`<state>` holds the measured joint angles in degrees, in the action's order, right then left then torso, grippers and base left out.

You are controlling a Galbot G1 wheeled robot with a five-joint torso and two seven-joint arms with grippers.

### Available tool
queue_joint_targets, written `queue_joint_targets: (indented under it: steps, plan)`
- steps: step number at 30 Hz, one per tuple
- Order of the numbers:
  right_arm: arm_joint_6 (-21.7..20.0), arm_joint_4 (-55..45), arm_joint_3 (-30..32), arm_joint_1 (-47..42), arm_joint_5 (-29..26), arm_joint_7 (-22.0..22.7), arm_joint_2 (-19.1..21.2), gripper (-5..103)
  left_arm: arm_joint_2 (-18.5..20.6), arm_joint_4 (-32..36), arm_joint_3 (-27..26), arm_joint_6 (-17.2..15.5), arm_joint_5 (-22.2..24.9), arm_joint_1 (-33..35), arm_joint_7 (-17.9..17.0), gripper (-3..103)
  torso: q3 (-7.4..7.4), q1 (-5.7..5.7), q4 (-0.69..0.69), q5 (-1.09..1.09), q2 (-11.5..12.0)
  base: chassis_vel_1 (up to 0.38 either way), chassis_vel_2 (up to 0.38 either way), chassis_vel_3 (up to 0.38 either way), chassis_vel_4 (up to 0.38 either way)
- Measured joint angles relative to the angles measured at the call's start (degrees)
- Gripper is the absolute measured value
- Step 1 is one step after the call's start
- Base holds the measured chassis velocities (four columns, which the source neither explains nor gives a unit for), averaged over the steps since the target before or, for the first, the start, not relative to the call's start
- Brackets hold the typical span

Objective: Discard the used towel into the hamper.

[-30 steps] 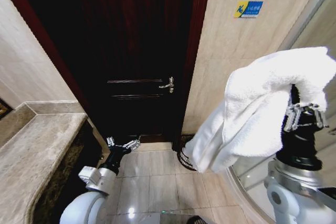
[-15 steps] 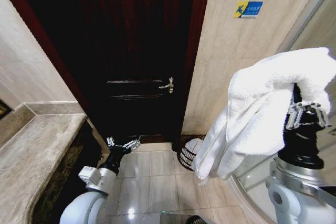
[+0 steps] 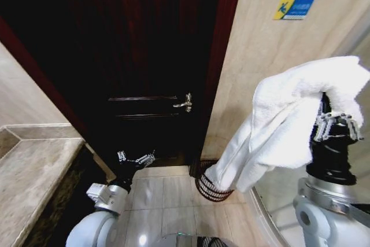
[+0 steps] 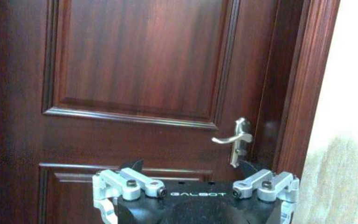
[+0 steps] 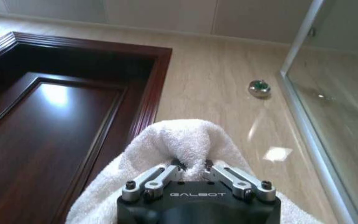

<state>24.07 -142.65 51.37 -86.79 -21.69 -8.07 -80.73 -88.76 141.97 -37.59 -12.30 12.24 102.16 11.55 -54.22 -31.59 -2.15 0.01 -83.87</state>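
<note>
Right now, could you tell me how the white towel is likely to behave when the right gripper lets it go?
Probably floppy: the towel drapes in loose folds from the right gripper, which pinches one bunch. It looks thick and fluffy, so it should drop limply rather than slide. Its hanging end partly covers the hamper.

— What's different from a second ago?

— The head camera has swung, so the door, its handle (image 3: 184, 103) and the blue sign (image 3: 294, 7) sit elsewhere in the picture; that is the view shifting, not the things.

— And the towel (image 3: 289, 121)?

— Its hanging end, which a second ago covered most of the hamper (image 3: 213, 186), swung aside half a second ago and now hangs just above the rim again.

— The right gripper (image 3: 334, 124)?

— It has stayed clamped on the towel, raised, at about the same place.
</note>
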Motion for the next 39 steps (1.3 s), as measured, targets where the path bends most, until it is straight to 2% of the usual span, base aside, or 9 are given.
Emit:
queue_joint_targets:
  steps: [13, 28, 33, 39]
  plan:
    - [-2.2, 1.0, -0.1, 0.3, 2.2, 2.5, -0.2, 12, 0.0, 0.0, 0.0, 0.0, 0.0, 0.0, 0.0, 100, 0.02, 0.05, 0.03, -0.01, -0.1, 0.020, -0.037, -0.030, 0.024]
    - [-1.9, 1.3, -0.3, 0.2, 2.7, 2.9, -0.7, 12, 0.0, 0.0, 0.0, 0.0, 0.0, 0.0, 0.0, 100, 0.01, 0.03, 0.03, -0.01, 0.0, -0.061, 0.070, 0.069, -0.072]
    - [0.4, 1.0, 0.1, -0.2, 2.7, 3.8, -1.0, 12, 0.0, 0.0, 0.0, 0.0, 0.0, 0.0, 0.0, 100, 0.00, -0.02, 0.02, -0.01, 0.0, -0.107, 0.105, 0.111, -0.110]
    - [-1.4, -0.5, 0.4, -1.7, 2.3, 4.9, -1.8, 12, 0.0, 0.0, 0.0, 0.0, 0.0, 0.0, 0.0, 100, 0.02, 0.03, 0.04, -0.01, 0.0, -0.017, 0.027, 0.023, -0.023]
